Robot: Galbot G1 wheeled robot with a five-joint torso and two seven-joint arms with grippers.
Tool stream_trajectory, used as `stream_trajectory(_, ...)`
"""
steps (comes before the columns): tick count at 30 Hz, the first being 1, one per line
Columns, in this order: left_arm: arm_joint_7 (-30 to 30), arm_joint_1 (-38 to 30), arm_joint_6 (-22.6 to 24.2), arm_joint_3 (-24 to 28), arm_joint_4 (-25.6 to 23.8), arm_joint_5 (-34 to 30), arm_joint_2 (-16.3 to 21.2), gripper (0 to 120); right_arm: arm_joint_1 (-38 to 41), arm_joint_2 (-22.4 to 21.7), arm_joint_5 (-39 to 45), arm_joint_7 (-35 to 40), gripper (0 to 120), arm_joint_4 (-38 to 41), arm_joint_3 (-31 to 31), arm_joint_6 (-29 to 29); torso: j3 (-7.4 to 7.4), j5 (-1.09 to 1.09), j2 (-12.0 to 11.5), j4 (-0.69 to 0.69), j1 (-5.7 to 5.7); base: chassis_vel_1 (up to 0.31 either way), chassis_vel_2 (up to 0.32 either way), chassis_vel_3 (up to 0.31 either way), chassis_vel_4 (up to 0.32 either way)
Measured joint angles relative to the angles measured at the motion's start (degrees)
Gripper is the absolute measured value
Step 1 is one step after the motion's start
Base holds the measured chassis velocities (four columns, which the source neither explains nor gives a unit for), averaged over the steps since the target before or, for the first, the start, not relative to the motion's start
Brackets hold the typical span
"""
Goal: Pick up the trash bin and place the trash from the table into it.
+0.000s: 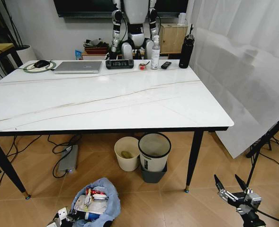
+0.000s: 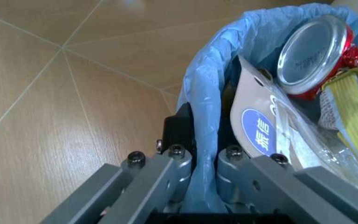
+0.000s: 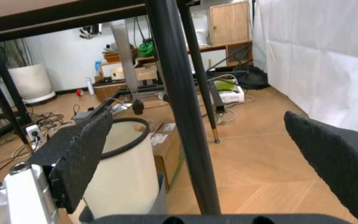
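Trash bin (image 2: 219, 88) rim clamped (left gripper (image 2: 199, 161))

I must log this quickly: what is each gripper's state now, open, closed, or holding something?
Left gripper: closed on the rim of the trash bin.
Right gripper: open, holding nothing, low beside the table.

A closed silver laptop (image 1: 77, 66) lies near a black clock (image 1: 119, 64), a clear spray bottle (image 1: 155, 53) and a black flask (image 1: 186, 52). Below stand a cream bucket (image 1: 127, 153) and a white-and-grey bin (image 1: 154, 156).
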Motion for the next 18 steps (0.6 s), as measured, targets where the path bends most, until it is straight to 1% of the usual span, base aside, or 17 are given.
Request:
stream_trajectory(6, 0.1, -0.5, -1.0, -0.3, 1.1, 0.0, 0.0, 0, 0.0, 0.0, 0.0, 0.0, 100, 0.0, 0.0, 0.0, -0.43, 0.0, -0.6, 0.0, -0.19, 0.0, 0.0, 0.0, 0.0)
stream_trajectory(18, 0.5, -1.6, -3.1, -0.6, 3.4, 0.0, 0.0, 0, 0.0, 0.0, 0.0, 0.0, 100, 0.0, 0.0, 0.0, -0.33, 0.0, -0.4, 0.0, -0.11, 0.0, 0.0, 0.0, 0.0)
